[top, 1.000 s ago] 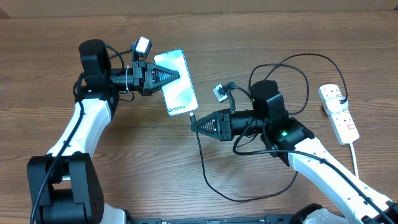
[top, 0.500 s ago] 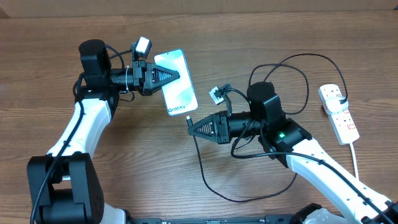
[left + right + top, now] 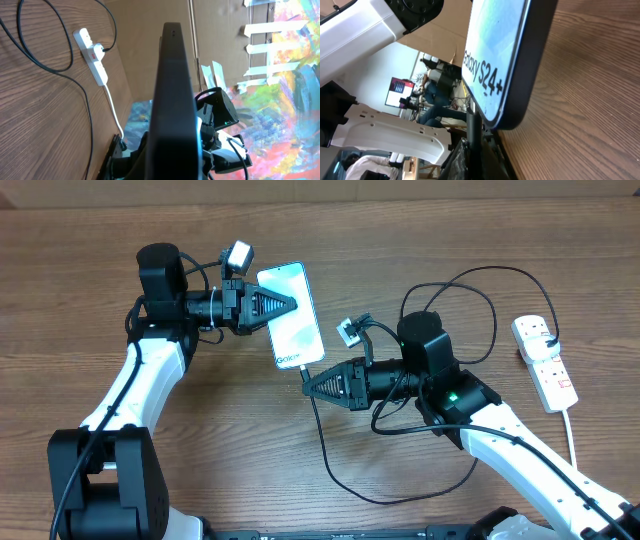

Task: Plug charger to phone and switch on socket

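My left gripper (image 3: 285,304) is shut on the phone (image 3: 291,314), holding it by its upper left edge above the table. The phone has a dark frame and a light blue screen with "Galaxy S24+" text (image 3: 482,75); in the left wrist view it shows edge-on as a dark slab (image 3: 172,100). My right gripper (image 3: 310,385) is shut on the charger's black connector tip (image 3: 472,132), which points up at the phone's bottom edge. The black cable (image 3: 335,460) loops back across the table. The white socket (image 3: 543,362) lies at the far right, also in the left wrist view (image 3: 95,61).
The charger's plug sits in the socket's far end (image 3: 548,340). The socket's white cord (image 3: 573,430) runs toward the front right. Cable loops (image 3: 480,290) lie behind my right arm. Cardboard wall along the far edge.
My left gripper has carried the phone right and slightly down, so its bottom edge now sits close to the connector tip. The right gripper shifted left earlier, then held still.
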`<state>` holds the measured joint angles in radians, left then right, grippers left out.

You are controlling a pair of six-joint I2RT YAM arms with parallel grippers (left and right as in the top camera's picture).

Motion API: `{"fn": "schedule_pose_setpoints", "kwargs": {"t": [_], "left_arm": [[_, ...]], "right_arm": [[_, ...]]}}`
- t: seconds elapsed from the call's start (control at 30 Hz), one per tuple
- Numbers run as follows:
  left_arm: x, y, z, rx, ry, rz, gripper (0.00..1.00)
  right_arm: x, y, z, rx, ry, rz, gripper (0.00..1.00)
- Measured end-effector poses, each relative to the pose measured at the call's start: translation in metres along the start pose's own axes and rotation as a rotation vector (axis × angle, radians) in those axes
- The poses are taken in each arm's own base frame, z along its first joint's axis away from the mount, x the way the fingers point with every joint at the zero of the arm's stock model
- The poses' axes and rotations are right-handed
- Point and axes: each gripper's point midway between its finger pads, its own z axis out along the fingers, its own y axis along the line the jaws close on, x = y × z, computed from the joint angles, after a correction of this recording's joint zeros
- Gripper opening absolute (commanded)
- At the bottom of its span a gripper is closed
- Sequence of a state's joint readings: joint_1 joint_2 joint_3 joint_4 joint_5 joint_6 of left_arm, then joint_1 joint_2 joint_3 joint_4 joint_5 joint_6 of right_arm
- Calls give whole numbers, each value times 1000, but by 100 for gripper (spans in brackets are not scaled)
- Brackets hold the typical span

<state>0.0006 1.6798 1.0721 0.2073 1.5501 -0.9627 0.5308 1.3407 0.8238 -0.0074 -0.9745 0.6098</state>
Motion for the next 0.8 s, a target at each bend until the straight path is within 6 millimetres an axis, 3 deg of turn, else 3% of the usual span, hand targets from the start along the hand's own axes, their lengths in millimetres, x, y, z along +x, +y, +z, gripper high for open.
{"fn": "schedule_pose_setpoints", "kwargs": {"t": [0.8], "left_arm": [[0, 0, 0, 0, -1, -4, 4]], "right_arm": [[-2, -2, 0, 13, -10, 0, 4]]}}
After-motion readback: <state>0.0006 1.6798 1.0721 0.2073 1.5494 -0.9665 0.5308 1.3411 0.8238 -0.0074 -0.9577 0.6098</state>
